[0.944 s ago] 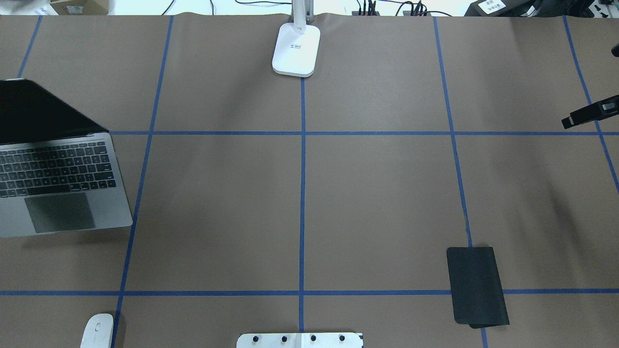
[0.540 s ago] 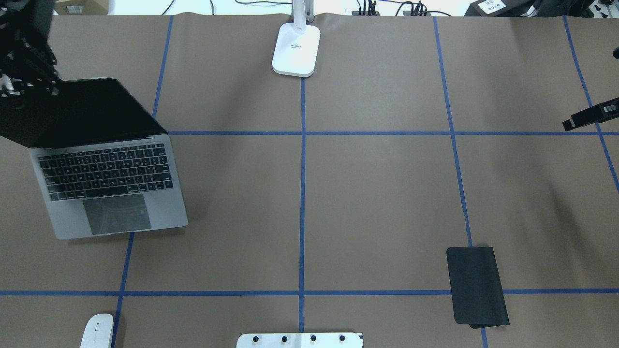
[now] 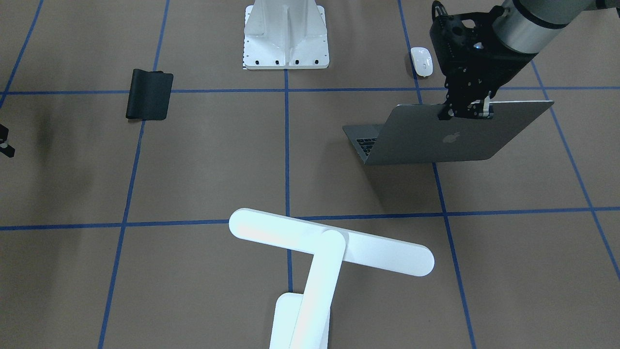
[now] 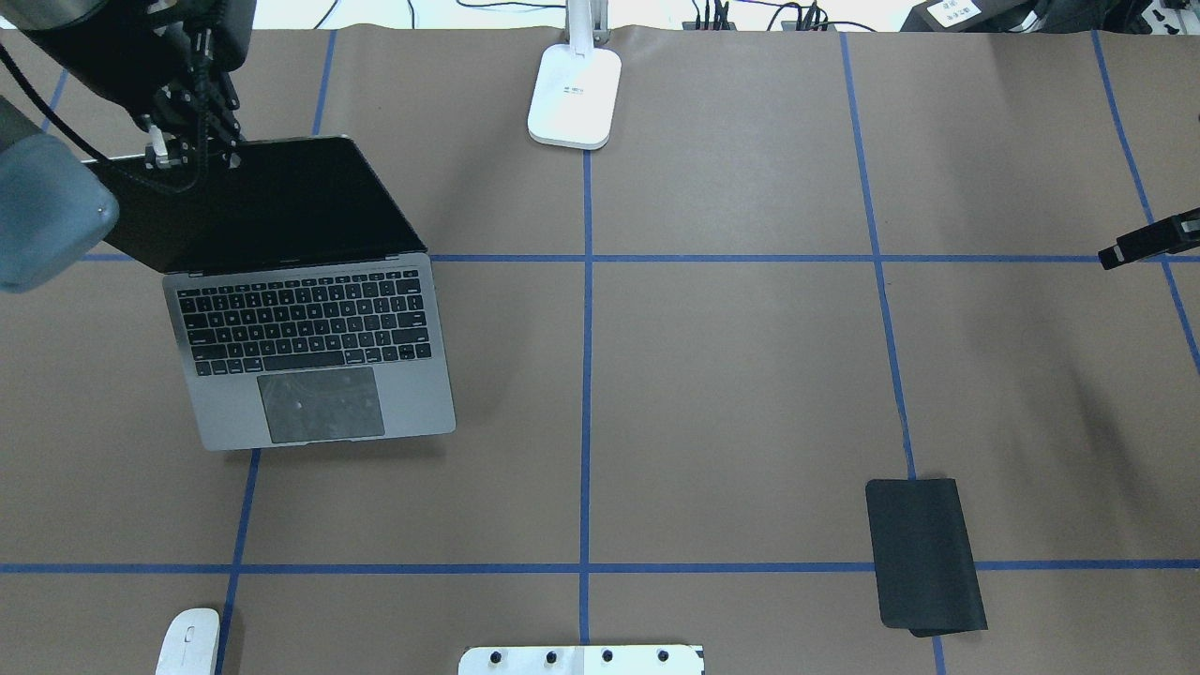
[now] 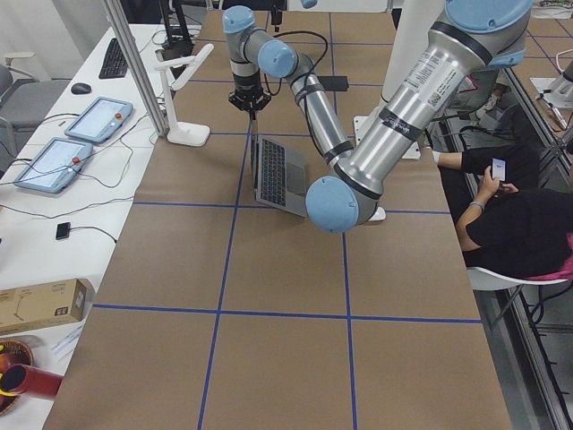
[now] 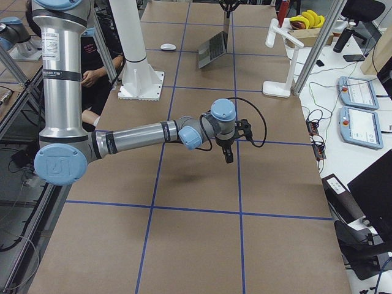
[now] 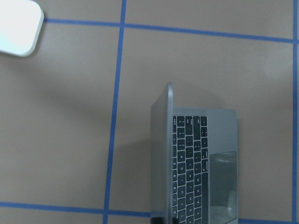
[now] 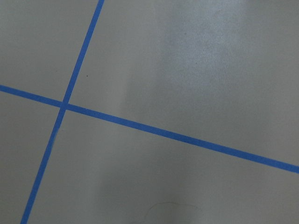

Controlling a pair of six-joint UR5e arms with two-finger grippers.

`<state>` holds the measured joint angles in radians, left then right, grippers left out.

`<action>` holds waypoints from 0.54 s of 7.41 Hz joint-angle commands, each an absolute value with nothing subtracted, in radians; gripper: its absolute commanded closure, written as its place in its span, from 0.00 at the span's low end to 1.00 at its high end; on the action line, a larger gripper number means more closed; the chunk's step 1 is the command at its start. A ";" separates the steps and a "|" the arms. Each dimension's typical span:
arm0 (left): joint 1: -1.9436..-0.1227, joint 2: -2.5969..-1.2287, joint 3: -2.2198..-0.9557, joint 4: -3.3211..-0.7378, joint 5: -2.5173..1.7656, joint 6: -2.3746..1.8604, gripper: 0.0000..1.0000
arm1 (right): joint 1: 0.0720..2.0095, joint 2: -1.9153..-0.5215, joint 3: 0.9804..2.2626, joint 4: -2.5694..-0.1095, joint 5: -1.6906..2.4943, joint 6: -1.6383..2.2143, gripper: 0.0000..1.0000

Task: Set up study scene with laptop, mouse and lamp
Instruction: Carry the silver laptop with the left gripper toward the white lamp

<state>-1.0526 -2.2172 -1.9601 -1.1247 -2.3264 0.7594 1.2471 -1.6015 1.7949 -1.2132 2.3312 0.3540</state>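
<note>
Laptop (image 4: pixel 309 375) stands open just below my left pincer (image 4: pixel 183 155), which is pinched narrow on the top edge of its lid. I judge the step is placing it on the table. Next I should let go gently, then fetch the mouse (image 4: pixel 187 639), well behind the pincer toward my base.

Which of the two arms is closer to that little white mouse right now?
The left. The left gripper grips the laptop by the lid, in the same half of the table as the mouse; the right gripper hangs over the opposite end.
</note>
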 commanded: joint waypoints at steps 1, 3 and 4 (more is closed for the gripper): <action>-1.011 -2.291 -1.898 -1.131 -2.306 0.762 0.95 | 1.247 -1.603 1.790 -1.213 2.330 0.354 0.00; -1.002 -2.342 -1.798 -1.176 -2.303 0.767 0.95 | 1.247 -1.603 1.792 -1.213 2.335 0.354 0.00; -0.994 -2.353 -1.772 -1.193 -2.304 0.767 0.95 | 1.247 -1.603 1.787 -1.213 2.336 0.354 0.00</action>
<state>-1.0029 -2.3353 -1.8113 -1.1659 -2.3048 0.7660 1.2475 -1.6030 1.7915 -1.2134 2.3340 0.3547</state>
